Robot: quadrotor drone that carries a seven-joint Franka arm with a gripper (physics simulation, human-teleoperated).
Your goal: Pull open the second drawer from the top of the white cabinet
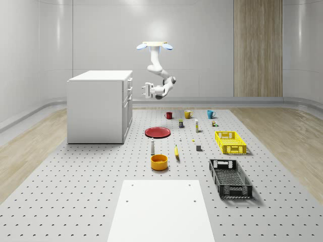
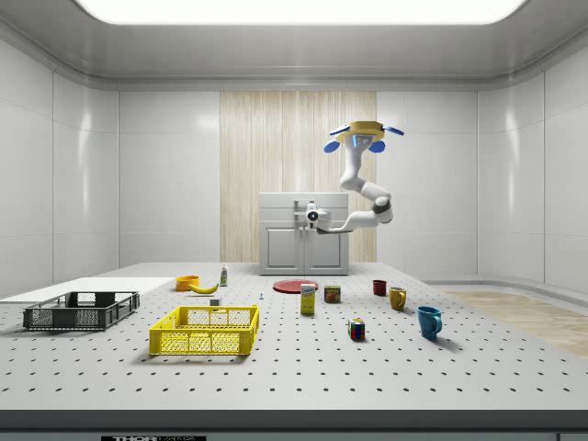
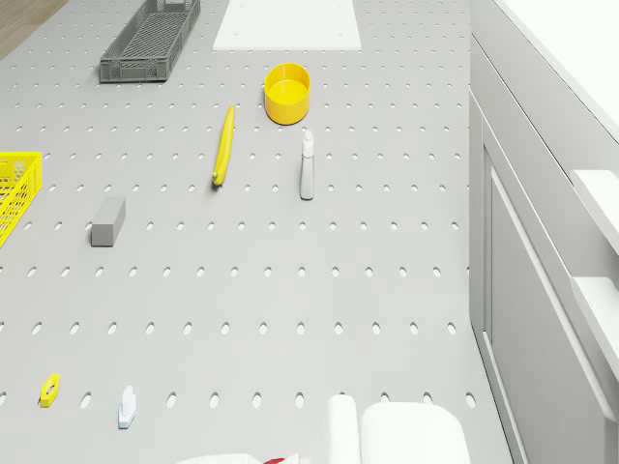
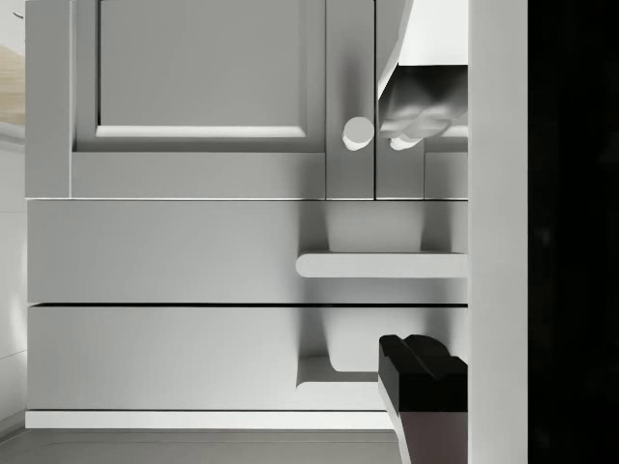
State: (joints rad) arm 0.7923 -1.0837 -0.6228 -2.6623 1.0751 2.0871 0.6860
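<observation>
The white cabinet stands on the perforated table, and its drawer front faces the whole-scene view's right. My drone hovers above the table just off that front, higher than the cabinet top. The arm bends down and towards the cabinet. The gripper is level with the upper drawers, a short gap from the front. In the wrist view the gripper is open, with the second drawer's bar handle between a black-padded finger and a blurred white one. Nothing is held.
On the table beyond the cabinet lie a red plate, a white bottle, a banana, a yellow bowl, three mugs, a yellow crate and a black crate. A white board lies at the front.
</observation>
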